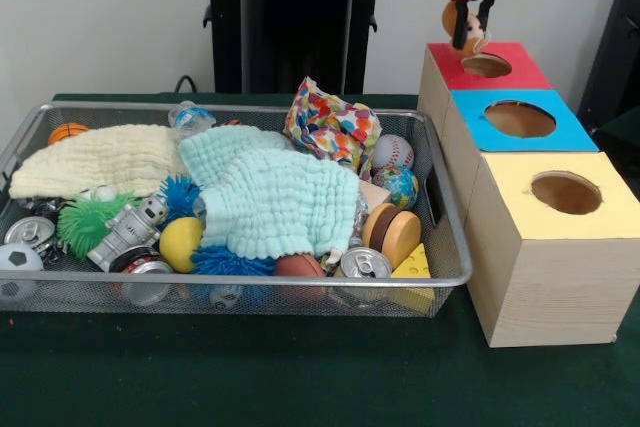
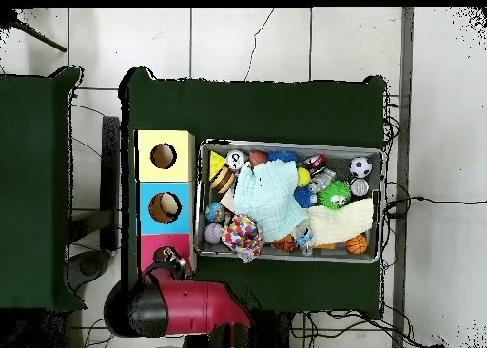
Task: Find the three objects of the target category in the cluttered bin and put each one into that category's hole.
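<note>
A small orange-and-tan toy [image 1: 462, 22] hangs pinched in the red-and-black claw [image 1: 470, 39], just above the round hole [image 1: 486, 65] of the red-topped pale wooden box [image 1: 520, 75]. This looks like the drop step: the claw needs only to line up over the hole and release. The silver wire-mesh bin [image 1: 452, 209] sits beside the boxes on the green table [image 1: 300, 377], cluttered with cloths, balls and cans.

Even, soft indoor light, faint shadows, slight overall softness, no glare.
</note>
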Robot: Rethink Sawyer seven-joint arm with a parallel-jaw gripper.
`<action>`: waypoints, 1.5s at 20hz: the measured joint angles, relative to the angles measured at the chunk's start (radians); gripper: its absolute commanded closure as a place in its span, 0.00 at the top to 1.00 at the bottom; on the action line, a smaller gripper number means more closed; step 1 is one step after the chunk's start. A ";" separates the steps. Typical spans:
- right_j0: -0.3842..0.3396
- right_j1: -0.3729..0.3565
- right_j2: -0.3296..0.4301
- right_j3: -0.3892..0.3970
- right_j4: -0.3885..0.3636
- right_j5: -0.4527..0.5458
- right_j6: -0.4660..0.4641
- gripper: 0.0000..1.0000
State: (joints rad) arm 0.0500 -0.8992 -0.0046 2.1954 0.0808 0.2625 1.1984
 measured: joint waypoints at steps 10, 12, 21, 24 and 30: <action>-0.022 0.055 -0.013 -0.011 0.002 -0.078 0.000 0.00; -0.002 0.056 -0.028 -0.015 0.011 -0.078 0.000 0.00; 0.080 0.076 -0.081 -0.057 0.068 -0.079 0.000 0.00; 0.091 0.082 -0.082 -0.069 0.089 -0.079 0.000 0.00; 0.100 0.083 -0.082 -0.072 0.113 -0.079 0.000 0.00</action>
State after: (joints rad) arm 0.1499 -0.8163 -0.0868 2.1236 0.1938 0.1834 1.1984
